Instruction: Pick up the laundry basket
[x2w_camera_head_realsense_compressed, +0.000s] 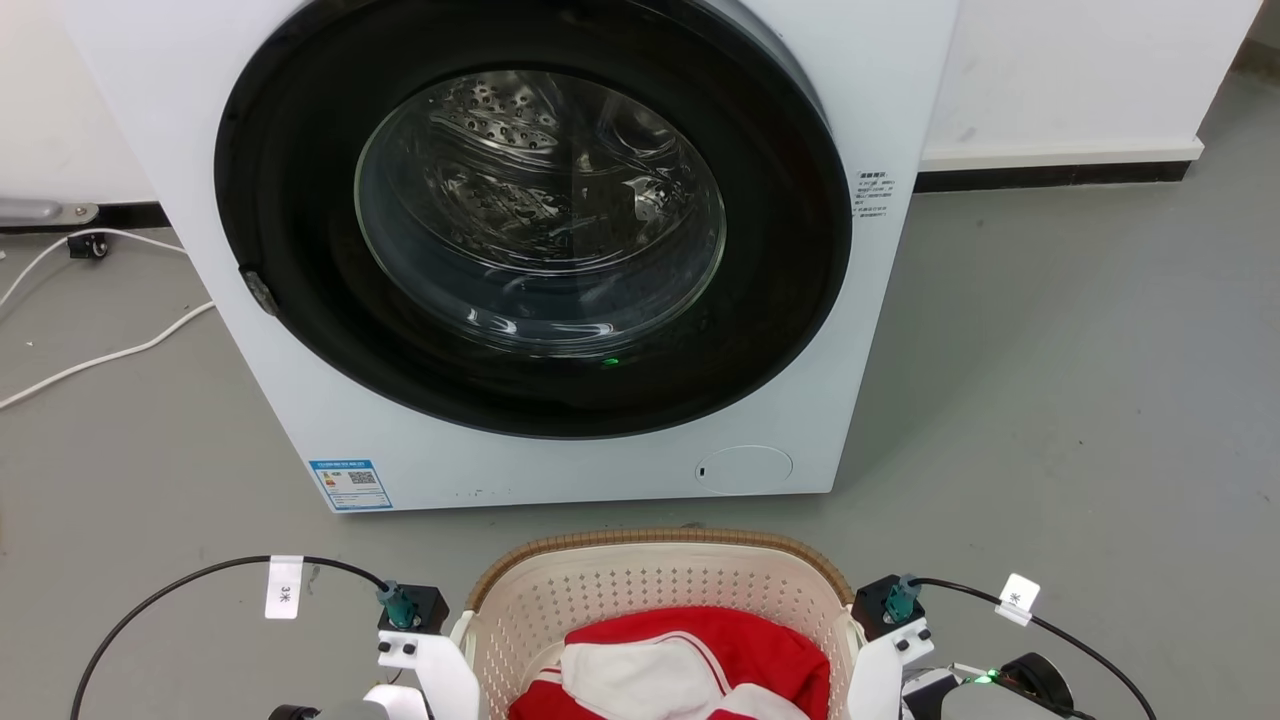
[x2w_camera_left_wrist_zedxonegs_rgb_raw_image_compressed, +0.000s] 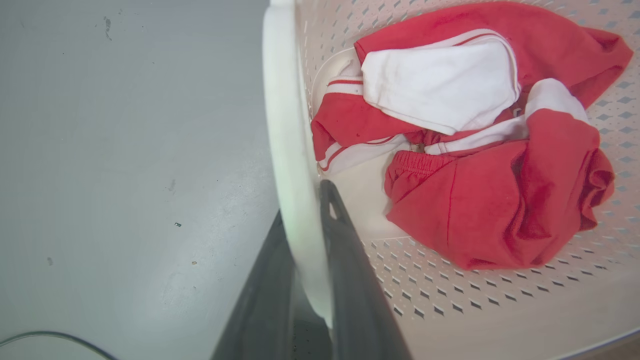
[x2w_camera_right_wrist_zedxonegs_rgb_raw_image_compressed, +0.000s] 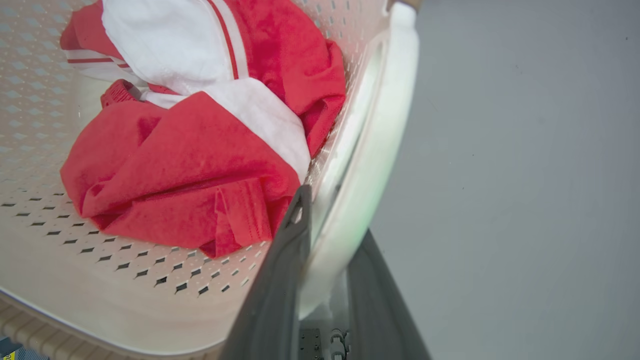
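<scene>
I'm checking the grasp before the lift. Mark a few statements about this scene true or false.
1. The laundry basket is empty. False: a red-and-white garment lies in it.
2. The left gripper has its fingers on either side of a white side handle. True.
3. The right gripper holds the garment. False: its fingers straddle the other white handle.
4. The basket stands in front of the washing machine. True.
</scene>
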